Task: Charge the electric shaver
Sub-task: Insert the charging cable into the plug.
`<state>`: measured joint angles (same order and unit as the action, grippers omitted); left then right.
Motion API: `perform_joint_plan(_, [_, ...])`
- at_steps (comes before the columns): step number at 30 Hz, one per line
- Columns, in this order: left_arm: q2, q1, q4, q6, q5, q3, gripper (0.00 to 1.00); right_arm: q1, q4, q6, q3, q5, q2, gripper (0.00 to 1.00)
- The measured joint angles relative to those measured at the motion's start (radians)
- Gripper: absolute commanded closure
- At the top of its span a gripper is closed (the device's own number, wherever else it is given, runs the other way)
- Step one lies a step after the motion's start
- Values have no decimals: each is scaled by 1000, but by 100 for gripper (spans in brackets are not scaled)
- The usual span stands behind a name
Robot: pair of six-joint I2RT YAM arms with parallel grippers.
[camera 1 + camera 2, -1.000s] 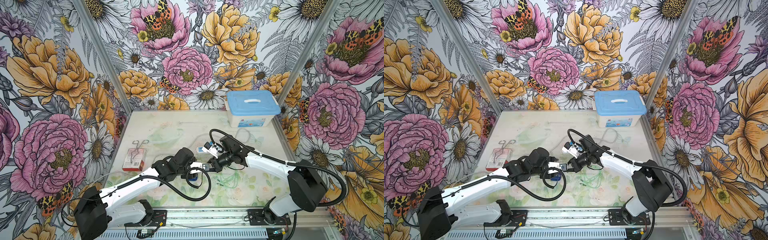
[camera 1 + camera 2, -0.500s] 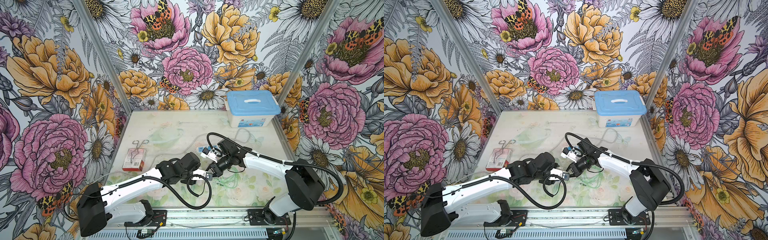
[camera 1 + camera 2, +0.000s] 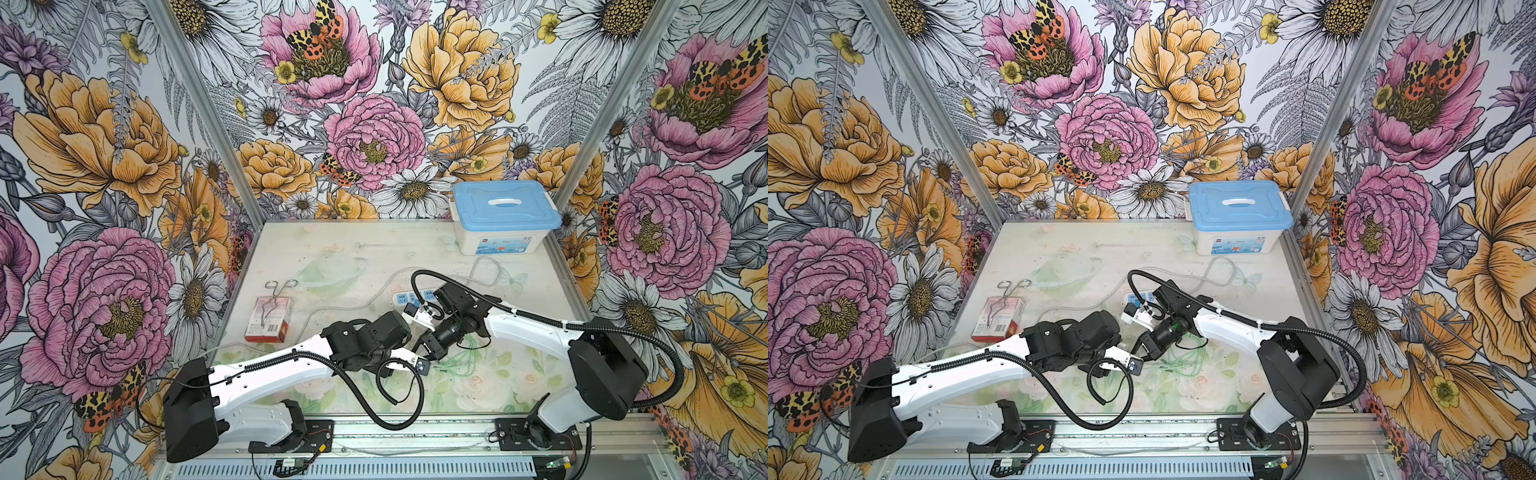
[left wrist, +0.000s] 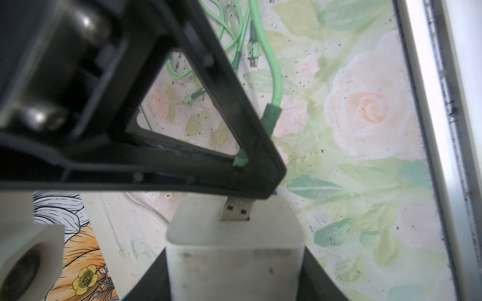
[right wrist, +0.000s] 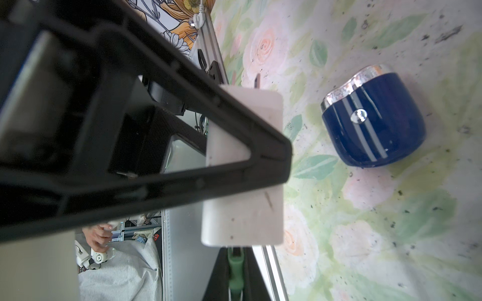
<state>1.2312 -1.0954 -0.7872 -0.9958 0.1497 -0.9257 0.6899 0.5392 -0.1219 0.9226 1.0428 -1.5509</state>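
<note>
Two grips meet mid-table: the left gripper (image 4: 234, 271) is clamped on the white charger cube (image 4: 234, 245), while the right gripper (image 5: 236, 263) is pinched tight on the green cable plug (image 4: 271, 117), whose metal end touches the cube's face. Just beside them, at about 9 o'clock, the electric shaver (image 5: 373, 117) lies free on the table (image 3: 498, 386), touched by neither. At 3 o'clock sit green cable loops (image 3: 461, 357), the power strip (image 3: 409, 297) at 12, a red box (image 3: 268, 324) well apart at 9. The front rail (image 3: 457, 434) runs near at 6; bare table opens toward 4 o'clock.
</note>
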Motion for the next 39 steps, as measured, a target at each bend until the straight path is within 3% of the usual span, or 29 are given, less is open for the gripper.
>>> perform_joint_plan(25, [5, -92, -22, -81, 28, -8, 100, 33, 132, 71, 22, -2, -1, 100])
perform_joint_plan(39, [5, -121, -19, -46, 45, -8, 100, 44, 218, 94, 85, -29, -30, 100])
